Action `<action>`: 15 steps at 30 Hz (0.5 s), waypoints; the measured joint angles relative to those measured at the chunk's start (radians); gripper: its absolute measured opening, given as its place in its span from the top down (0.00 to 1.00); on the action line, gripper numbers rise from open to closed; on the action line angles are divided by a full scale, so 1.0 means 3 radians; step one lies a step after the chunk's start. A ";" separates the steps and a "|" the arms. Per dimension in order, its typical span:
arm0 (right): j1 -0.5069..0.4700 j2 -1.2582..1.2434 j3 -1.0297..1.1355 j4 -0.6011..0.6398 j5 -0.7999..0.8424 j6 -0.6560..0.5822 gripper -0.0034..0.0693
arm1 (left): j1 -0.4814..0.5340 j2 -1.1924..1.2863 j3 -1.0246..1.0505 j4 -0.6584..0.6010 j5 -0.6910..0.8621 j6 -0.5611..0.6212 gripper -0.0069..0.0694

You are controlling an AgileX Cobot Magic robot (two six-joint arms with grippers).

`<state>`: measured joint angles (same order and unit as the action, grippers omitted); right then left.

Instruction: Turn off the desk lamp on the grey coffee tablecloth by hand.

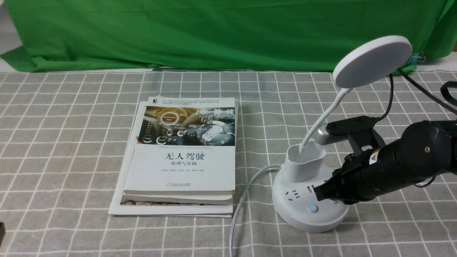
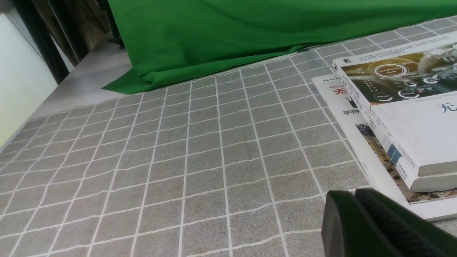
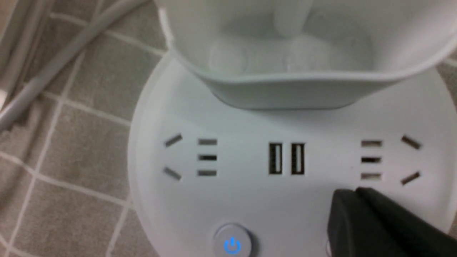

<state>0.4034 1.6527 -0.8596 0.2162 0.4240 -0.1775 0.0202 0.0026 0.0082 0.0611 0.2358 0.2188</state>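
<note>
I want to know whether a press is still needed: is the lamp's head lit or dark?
Dark, it appears: the lamp head shows a plain grey underside without glow, though the power button glows blue.

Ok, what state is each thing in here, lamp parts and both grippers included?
Lamp head: tilted, face looks unlit
Lamp neck: bent
Lamp base: flat on the tablecloth
Power button: symbol glowing blue
Second button: mostly hidden by the right gripper
Right gripper: closed
Left gripper: closed
Books: shut, stacked

Even, moderately bright lighting, soft shadows, front view sharp, right wrist view softly blurred, apparently slightly out of focus
</note>
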 joint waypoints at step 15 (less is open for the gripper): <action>0.0000 -0.1371 0.0141 -0.0484 0.0630 0.0405 0.90 | 0.0000 0.0000 0.0000 0.0000 0.0000 0.0000 0.88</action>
<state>0.4034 1.2415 -0.8172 0.0711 0.6129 -0.0561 0.0202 0.0026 0.0082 0.0611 0.2358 0.2188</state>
